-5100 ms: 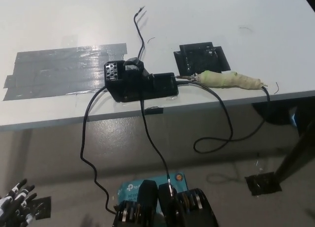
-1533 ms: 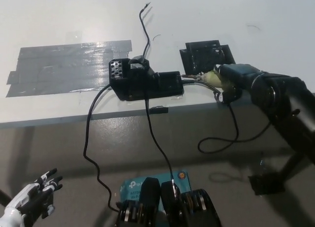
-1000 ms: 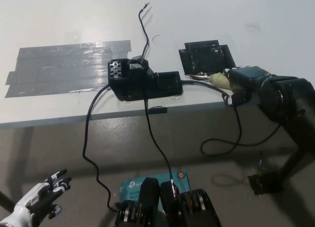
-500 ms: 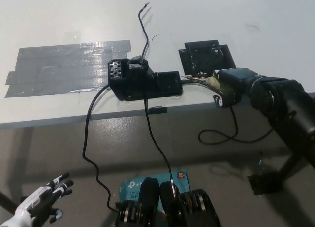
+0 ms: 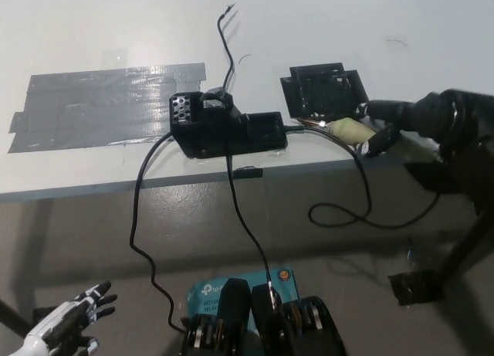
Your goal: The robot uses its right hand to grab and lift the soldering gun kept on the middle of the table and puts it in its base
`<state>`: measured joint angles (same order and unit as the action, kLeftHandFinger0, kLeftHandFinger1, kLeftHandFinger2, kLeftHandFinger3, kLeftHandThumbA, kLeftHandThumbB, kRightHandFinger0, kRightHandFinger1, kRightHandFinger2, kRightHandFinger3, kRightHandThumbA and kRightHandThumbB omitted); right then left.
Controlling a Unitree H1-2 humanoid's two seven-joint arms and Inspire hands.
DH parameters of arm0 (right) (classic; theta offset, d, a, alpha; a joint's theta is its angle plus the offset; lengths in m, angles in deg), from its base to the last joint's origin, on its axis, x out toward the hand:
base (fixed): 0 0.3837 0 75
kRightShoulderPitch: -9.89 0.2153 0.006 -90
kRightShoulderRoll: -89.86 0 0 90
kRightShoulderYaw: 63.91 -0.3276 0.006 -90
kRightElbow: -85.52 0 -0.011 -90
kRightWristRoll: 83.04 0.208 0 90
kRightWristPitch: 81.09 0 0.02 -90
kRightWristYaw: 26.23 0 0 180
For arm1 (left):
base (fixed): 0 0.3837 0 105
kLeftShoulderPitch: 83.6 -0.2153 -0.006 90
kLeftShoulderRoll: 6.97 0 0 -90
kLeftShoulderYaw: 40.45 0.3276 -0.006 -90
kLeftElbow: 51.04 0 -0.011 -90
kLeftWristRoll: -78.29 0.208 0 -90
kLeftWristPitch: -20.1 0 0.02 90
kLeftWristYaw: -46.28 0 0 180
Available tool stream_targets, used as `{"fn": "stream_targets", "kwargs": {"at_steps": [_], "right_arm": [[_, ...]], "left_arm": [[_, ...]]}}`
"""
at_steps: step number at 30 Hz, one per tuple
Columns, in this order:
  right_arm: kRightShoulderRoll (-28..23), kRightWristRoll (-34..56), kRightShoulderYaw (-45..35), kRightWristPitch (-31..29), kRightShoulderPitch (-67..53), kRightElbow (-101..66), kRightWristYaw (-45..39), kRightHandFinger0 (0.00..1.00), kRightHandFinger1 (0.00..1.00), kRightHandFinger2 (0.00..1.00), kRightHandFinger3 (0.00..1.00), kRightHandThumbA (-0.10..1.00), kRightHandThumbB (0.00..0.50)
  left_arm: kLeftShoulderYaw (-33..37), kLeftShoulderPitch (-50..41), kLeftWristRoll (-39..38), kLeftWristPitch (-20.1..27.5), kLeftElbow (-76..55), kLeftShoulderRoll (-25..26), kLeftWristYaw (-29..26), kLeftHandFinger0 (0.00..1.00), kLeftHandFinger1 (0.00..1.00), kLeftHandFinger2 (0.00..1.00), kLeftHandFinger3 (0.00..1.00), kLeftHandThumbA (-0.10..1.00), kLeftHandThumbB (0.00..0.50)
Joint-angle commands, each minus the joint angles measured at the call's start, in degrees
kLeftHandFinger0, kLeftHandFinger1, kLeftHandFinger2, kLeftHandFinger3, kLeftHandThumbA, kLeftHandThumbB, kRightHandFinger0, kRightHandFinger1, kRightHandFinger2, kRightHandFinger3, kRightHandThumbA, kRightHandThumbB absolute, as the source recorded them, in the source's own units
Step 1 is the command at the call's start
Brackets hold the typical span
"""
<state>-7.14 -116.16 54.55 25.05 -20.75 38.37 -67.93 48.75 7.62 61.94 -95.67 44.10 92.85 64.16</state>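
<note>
The soldering gun point(image 5: 351, 129), its handle wrapped in pale tape, lies on the white table point(image 5: 116, 32) near the front edge, metal tip pointing left. Its black base point(image 5: 228, 132) sits just left of the tip, with a holder ring on top. My black right hand point(image 5: 413, 120) reaches in from the right over the handle's rear; its fingers are spread, one above the handle and one below, not closed on it. Low at the left, off the table, my white left hand point(image 5: 65, 325) rests open.
A black tape patch point(image 5: 324, 89) lies behind the gun and a wide grey tape strip point(image 5: 100, 105) to the left. Black cables point(image 5: 231, 209) hang from the base over the table's front edge; the gun's cord point(image 5: 347, 213) loops below.
My right hand has drawn back to the right and opened, uncovering more of the taped handle. The gun still lies on the table. The left hand has shifted a little.
</note>
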Motion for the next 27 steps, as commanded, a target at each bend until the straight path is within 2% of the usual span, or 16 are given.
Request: {"fn": "stream_targets", "kwargs": {"at_steps": [1,4,6,8,10,12,14,18,21,23,25,26,27], "right_arm": [[-2.0,2.6,-1.3,1.6,4.2,-0.3,-4.7,1.0,1.0,1.0,1.0,0.37,0.5],[-2.0,2.6,-1.2,1.1,4.2,0.4,-4.5,1.0,1.0,1.0,1.0,0.38,0.5],[-2.0,2.5,-1.1,1.0,4.0,0.3,-4.4,1.0,1.0,1.0,1.0,0.39,0.5],[-2.1,2.1,-0.8,0.7,3.8,-0.3,-4.0,1.0,1.0,1.0,1.0,0.4,0.5],[-2.3,1.7,-0.7,1.0,3.0,-1.8,-3.6,1.0,1.0,1.0,1.0,0.38,0.5],[-2.9,-0.4,1.4,-2.5,2.9,-1.5,-2.5,1.0,1.0,1.0,1.0,0.41,0.5],[-3.2,-1.6,2.9,-2.8,2.5,-1.8,-2.0,1.0,1.0,1.0,1.0,0.47,0.5],[-3.0,-2.5,3.5,-2.3,1.5,-1.8,0.3,1.0,1.0,1.0,1.0,0.44,0.5],[-3.4,-3.3,3.7,-2.2,0.7,-2.9,1.7,1.0,1.0,1.0,1.0,0.43,0.498],[-3.6,-4.7,4.3,-3.4,0.3,-3.2,3.6,1.0,1.0,1.0,1.0,0.45,0.48],[-4.1,-6.2,4.6,-4.5,-0.5,-4.2,7.1,1.0,1.0,1.0,1.0,0.4,0.437],[-4.1,-6.4,4.7,-4.5,-0.5,-4.2,7.4,1.0,1.0,1.0,1.0,0.4,0.432],[-4.4,-7.7,5.2,-4.1,-0.9,-4.9,8.5,1.0,1.0,1.0,1.0,0.39,0.389]], "left_arm": [[-0.7,-0.5,0.0,0.6,-2.0,1.8,2.0,1.0,1.0,1.0,1.0,0.84,0.122],[-0.7,-0.5,-0.2,1.2,-1.4,1.8,2.7,1.0,1.0,1.0,1.0,0.87,0.113],[-0.5,-0.6,0.1,1.0,-1.6,1.8,2.7,1.0,1.0,1.0,1.0,0.95,0.085],[-0.9,-0.7,-0.3,1.2,-1.6,1.8,3.0,1.0,1.0,1.0,1.0,0.98,0.096],[-0.9,-0.6,-0.1,1.8,-1.1,1.8,3.4,1.0,1.0,1.0,1.0,1.0,0.077],[-1.0,-0.6,-0.1,2.0,-1.3,1.8,3.5,1.0,1.0,1.0,1.0,1.0,0.104],[-1.2,-0.7,-0.2,1.6,-1.5,1.7,3.4,1.0,1.0,1.0,1.0,1.0,0.096],[-0.6,-0.5,0.8,2.5,-1.4,2.1,3.5,1.0,1.0,1.0,1.0,1.0,0.136],[-0.8,-0.5,0.5,2.5,-1.2,1.6,3.4,1.0,1.0,1.0,1.0,1.0,0.138],[-1.1,-0.8,-0.1,1.8,-1.6,1.4,3.4,1.0,1.0,1.0,1.0,1.0,0.153],[-0.9,-0.8,0.4,2.9,-1.3,1.7,3.6,1.0,1.0,1.0,1.0,1.0,0.138],[-0.7,-0.8,0.5,3.1,-1.3,1.8,3.7,1.0,1.0,1.0,1.0,1.0,0.139],[-0.8,-0.8,0.5,3.0,-1.4,1.8,3.7,1.0,1.0,1.0,1.0,1.0,0.129]]}}
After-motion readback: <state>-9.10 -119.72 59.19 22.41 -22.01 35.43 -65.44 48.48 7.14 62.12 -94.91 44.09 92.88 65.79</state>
